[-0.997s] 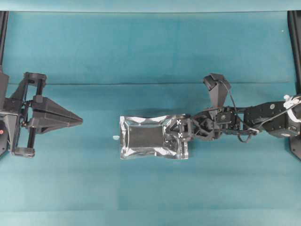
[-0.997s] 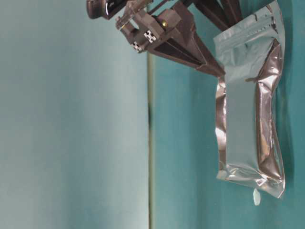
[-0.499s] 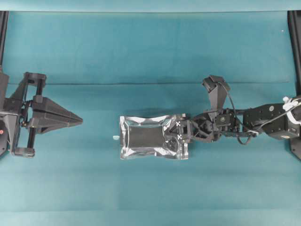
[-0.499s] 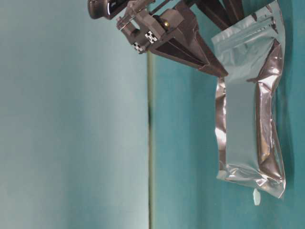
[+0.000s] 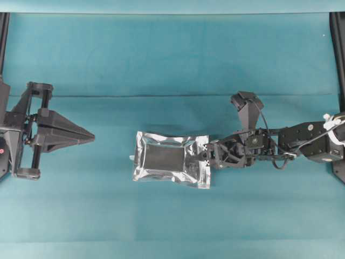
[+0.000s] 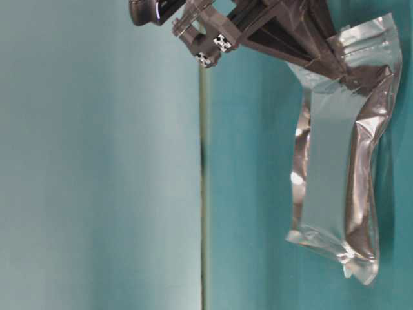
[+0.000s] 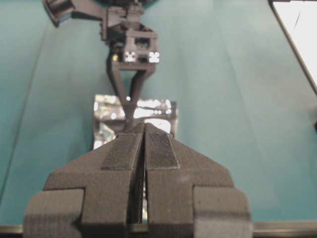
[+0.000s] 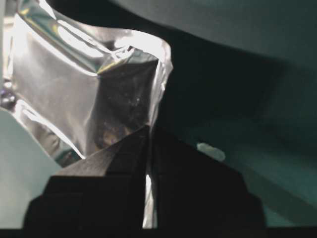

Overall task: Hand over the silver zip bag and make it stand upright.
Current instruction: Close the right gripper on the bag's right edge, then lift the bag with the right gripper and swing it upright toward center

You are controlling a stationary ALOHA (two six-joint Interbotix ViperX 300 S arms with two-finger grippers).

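One silver zip bag [image 5: 171,167] lies near the middle of the teal counter [image 5: 172,59], its long axis running left to right in the overhead view, its puffed, darkly reflecting middle facing up and its crinkled sealed edges catching the light. A tiny pale bit [image 5: 131,157] sits just beside its left end. At the bag's right end the right gripper [image 5: 207,157] has its jaws pressed together on the foil edge, pinching it; the right wrist view shows a thin sliver of silver caught between the two dark fingers [image 8: 114,168], with the rest of the bag [image 8: 89,84] spreading out ahead of them. The table-level view shows that pinched end [image 6: 361,58] crumpled under the gripper [image 6: 335,64]. The right arm [image 5: 302,143] stretches in from the right side. Well apart, at the left side of the counter, the left gripper [image 5: 89,137] holds nothing, its jaws shut tight against each other and pointing toward the bag; its wrist camera shows the padded fingers [image 7: 121,151] meeting, with the bag [image 7: 106,114] beyond them.
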